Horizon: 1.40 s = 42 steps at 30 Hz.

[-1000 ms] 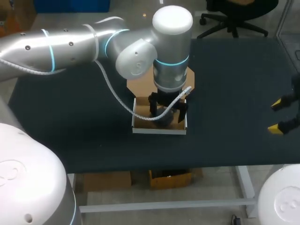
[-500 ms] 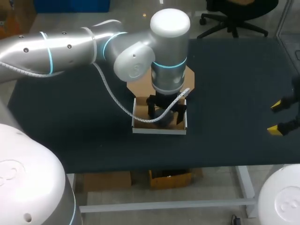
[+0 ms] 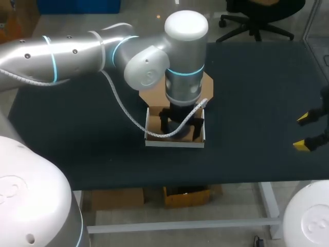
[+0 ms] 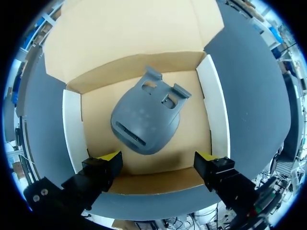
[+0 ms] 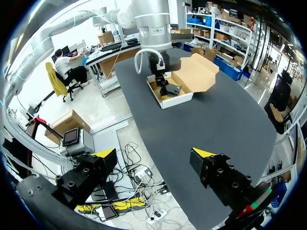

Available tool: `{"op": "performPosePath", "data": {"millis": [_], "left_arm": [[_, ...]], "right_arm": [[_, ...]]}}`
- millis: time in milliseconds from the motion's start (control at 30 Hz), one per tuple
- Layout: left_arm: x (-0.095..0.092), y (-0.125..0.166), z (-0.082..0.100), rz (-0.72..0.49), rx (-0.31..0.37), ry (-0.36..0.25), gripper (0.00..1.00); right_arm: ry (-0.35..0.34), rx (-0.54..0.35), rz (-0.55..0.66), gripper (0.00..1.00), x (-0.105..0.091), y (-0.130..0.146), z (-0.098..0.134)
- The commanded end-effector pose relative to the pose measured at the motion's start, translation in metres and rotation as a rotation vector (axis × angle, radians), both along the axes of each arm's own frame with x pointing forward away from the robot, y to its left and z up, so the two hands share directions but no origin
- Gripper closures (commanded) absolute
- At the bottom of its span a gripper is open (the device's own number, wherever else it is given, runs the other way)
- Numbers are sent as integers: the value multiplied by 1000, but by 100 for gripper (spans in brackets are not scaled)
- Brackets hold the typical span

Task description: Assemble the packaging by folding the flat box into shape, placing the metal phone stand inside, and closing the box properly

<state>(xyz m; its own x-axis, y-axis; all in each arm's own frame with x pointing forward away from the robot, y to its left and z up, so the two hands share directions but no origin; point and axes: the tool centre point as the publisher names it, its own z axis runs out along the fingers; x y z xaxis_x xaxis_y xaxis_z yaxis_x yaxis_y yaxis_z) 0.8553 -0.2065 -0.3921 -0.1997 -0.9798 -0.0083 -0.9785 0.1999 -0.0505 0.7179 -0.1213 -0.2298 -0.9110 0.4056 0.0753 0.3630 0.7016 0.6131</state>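
The stand point(image 4: 146, 122) lay in the box point(image 4: 72, 129) ahead of the left gripper point(image 4: 158, 160), its fingers apart, empty; rising straight seemed wisest, clearing the walls; the right gripper point(image 5: 154, 154) gaped empty too.

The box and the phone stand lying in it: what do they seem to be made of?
The box looks like cardboard: matte brown inside, white on its side walls, with creased folds. The phone stand is smooth matte grey with cut-out slots; by look alone it could be painted metal or plastic.
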Motion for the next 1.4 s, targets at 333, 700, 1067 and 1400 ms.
{"op": "performPosePath", "data": {"millis": [333, 700, 1067, 1400], "left_arm": [[-22, -11, -5, 36, 6, 37, 0], [-44, -15, -8, 80, 12, 58, 0], [-65, -22, -8, 149, -11, 90, 0], [-78, -22, -10, 205, -43, 103, 0]], "right_arm": [[-1, 2, 1, 0, 0, -1, 0], [-1, 2, 1, 0, 0, -1, 0], [-1, 2, 1, 0, 0, -1, 0], [-1, 2, 1, 0, 0, -1, 0]]}}
